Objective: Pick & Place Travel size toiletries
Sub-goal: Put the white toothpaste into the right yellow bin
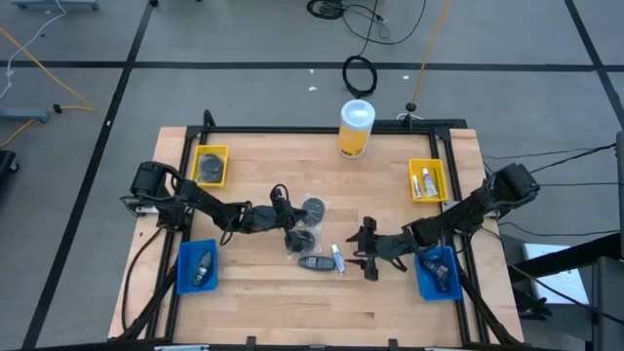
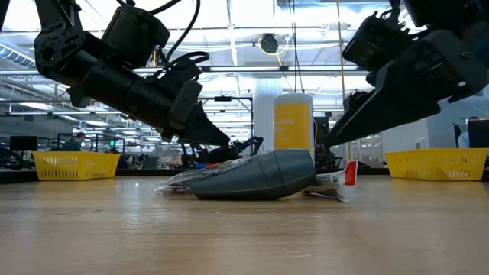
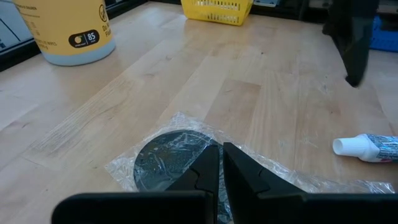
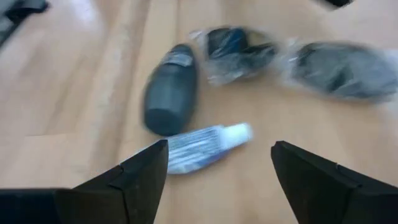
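Observation:
Two dark grey discs in clear wrap (image 1: 314, 208) (image 1: 302, 240), a dark grey oblong bottle (image 1: 314, 262) and a small white tube (image 1: 338, 258) lie together at mid-table. My left gripper (image 1: 292, 232) is shut at the wrap of one disc (image 3: 165, 165). My right gripper (image 1: 364, 252) is open, just right of the tube, and holds nothing. In the right wrist view its fingers (image 4: 217, 162) stand either side of the tube (image 4: 205, 146), short of it, with the bottle (image 4: 169, 90) beyond. In the low view the bottle (image 2: 260, 176) lies on its side. My left gripper is shut at the disc and its clear wrap (image 3: 205, 140), coming slanting down from the table's left. The fingertips hide the place at their ends, so I cannot tell how many layers they have, if any. The disc lies flat on the table.
A large yellow cylinder with a white lid (image 1: 356, 127) stands at the far edge. A yellow bin (image 1: 211, 166) sits far left, and another (image 1: 427, 180) far right holds white tubes. A blue bin (image 1: 198, 265) sits near left and another (image 1: 436, 271) near right.

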Robot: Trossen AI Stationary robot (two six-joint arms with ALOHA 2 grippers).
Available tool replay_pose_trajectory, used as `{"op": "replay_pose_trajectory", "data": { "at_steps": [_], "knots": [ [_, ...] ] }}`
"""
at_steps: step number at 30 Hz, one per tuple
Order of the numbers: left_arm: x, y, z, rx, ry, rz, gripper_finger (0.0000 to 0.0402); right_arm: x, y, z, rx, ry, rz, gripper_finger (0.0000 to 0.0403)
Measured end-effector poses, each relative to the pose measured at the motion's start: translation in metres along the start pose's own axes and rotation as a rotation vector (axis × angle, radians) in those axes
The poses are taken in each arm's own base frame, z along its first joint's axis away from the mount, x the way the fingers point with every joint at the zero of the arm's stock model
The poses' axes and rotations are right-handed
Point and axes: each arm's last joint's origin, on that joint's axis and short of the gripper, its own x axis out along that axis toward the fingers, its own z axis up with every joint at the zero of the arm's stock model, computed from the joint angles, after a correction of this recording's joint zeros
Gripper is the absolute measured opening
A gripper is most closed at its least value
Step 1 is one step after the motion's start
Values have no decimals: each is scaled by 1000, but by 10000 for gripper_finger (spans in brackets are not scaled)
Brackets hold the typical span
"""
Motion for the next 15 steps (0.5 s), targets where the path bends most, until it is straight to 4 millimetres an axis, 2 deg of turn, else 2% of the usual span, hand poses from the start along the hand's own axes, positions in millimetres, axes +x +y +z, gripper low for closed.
{"op": "replay_pose_trajectory", "data": {
  "at_steps": [3,10,15],
  "knots": [
    [0,0,0,0,0,0,21,3,4,-1,24,7,6,283],
    [0,0,0,0,1,0,21,31,21,4,44,55,67,278],
    [0,0,0,0,1,0,21,46,24,2,32,137,12,277]
  ]
}}
